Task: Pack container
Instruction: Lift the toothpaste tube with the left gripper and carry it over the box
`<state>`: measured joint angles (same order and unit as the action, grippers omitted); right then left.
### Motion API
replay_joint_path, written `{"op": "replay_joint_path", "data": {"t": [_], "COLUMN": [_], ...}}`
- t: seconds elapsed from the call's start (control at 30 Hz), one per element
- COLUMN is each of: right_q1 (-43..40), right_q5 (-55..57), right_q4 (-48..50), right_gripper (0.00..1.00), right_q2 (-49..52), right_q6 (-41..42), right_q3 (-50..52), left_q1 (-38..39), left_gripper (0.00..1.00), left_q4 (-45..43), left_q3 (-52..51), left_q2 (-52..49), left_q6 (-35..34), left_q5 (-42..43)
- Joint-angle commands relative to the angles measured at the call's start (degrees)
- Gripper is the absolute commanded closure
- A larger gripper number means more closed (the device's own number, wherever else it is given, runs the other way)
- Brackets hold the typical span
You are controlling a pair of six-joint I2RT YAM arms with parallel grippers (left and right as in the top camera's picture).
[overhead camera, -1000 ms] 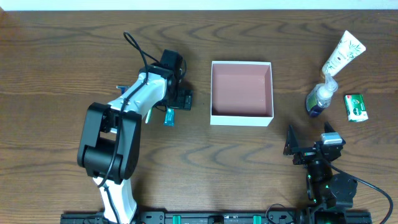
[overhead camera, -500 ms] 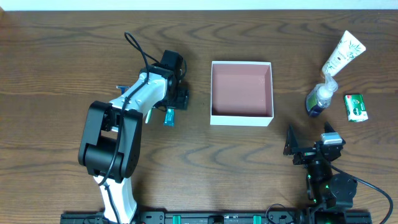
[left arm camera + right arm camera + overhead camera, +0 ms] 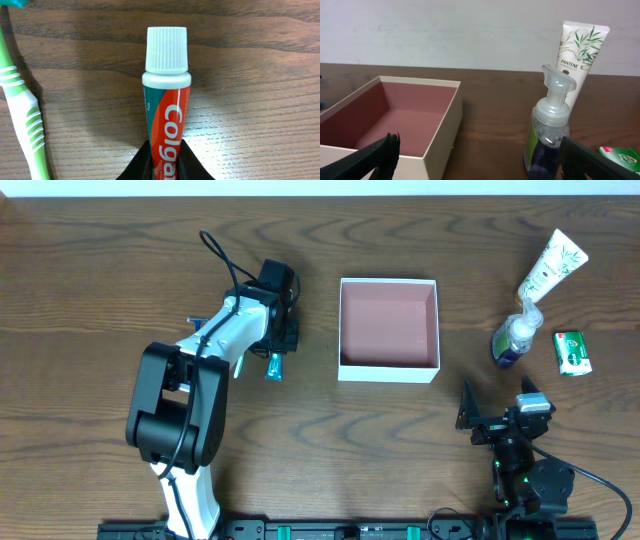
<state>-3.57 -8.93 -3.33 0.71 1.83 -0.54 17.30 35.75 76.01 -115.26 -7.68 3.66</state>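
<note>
The square white-walled container (image 3: 389, 325) with its dusty pink inside holds nothing yet, so packing has barely begun. It sits just right of the left gripper (image 3: 165, 167), whose dark fingers pinch the red, teal and white toothpaste tube (image 3: 166, 115). A green-and-white toothbrush (image 3: 25, 117) lies close on the tube's left. The right gripper (image 3: 475, 160) stands wide open and holds nothing, with a clear pump bottle (image 3: 549, 127), a white leaf-printed tube (image 3: 580, 55) and a small green packet (image 3: 572, 352) in front, all unpacked.

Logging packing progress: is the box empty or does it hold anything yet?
Empty. The box shows only its bare pink floor from overhead and from the right wrist view.
</note>
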Motion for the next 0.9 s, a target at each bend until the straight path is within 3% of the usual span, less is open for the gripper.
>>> {"op": "replay_joint_path", "data": {"t": [0.0, 0.17, 0.3, 0.43, 0.73, 0.87], "right_q1": [0.63, 0.63, 0.63, 0.63, 0.63, 0.63], "right_q5": [0.37, 0.37, 0.37, 0.37, 0.37, 0.37], "right_q4": [-0.09, -0.09, -0.09, -0.09, -0.09, -0.09], "right_gripper": [0.01, 0.01, 0.01, 0.01, 0.01, 0.01], "right_q2": [-0.33, -0.33, -0.33, -0.33, -0.33, -0.33], "right_q6": [-1.05, -1.05, -1.05, -1.05, -1.05, -1.05], "right_q3": [0.22, 0.22, 0.22, 0.22, 0.22, 0.22], "left_q1": [-0.24, -0.17, 0.66, 4.87, 21.68, 24.55], "left_gripper": [0.85, 0.85, 0.85, 0.84, 0.83, 0.83], "left_q4": [0.83, 4.74, 5.29, 3.32, -3.04, -6.82], "left_q3": [1.55, 5.73, 8.76, 10.10, 11.08, 11.08], "left_q2": [4.63, 14.32, 23.89, 30.01, 27.19, 23.04], "left_q6": [-0.15, -0.98, -9.55, -10.49, -14.14, -16.70], "left_q5": [-0.04, 3.98, 7.41, 7.04, -8.85, -15.76]}}
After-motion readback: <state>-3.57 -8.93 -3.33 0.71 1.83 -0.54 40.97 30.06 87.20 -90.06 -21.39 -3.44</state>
